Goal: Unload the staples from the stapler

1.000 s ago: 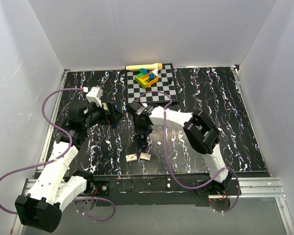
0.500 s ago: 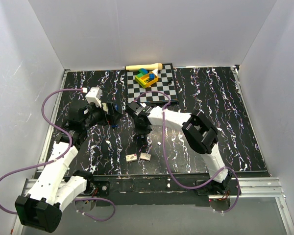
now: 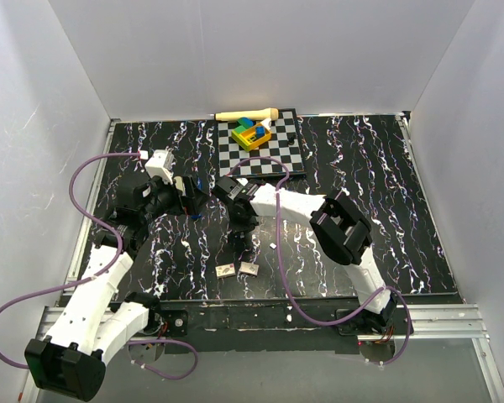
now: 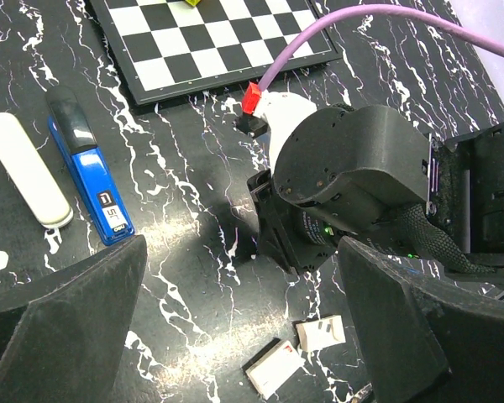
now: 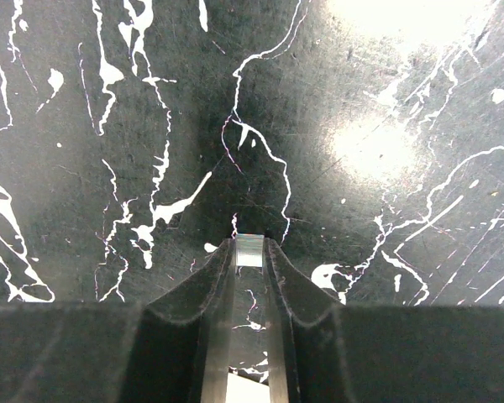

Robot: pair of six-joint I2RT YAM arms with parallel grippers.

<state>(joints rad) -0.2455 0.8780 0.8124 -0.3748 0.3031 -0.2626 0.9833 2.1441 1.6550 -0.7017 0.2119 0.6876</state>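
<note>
My left gripper [image 4: 239, 252] stands wide open with nothing between its fingers. Its wrist camera shows what the overhead view hides. The stapler [image 4: 91, 180] lies flat ahead of those jaws, off the left finger, with a white bar [image 4: 25, 180] just beside it on the outer side. The right arm [image 4: 353, 176] sits ahead of the right finger. Only the right wrist view shows my right gripper [image 5: 249, 243] nearly closed on a small silvery block [image 5: 249, 252], pointing down at the table [image 5: 109, 126]. I cannot tell if the tips touch it. Overhead, that arm has shifted slightly toward the left one since a second ago.
</note>
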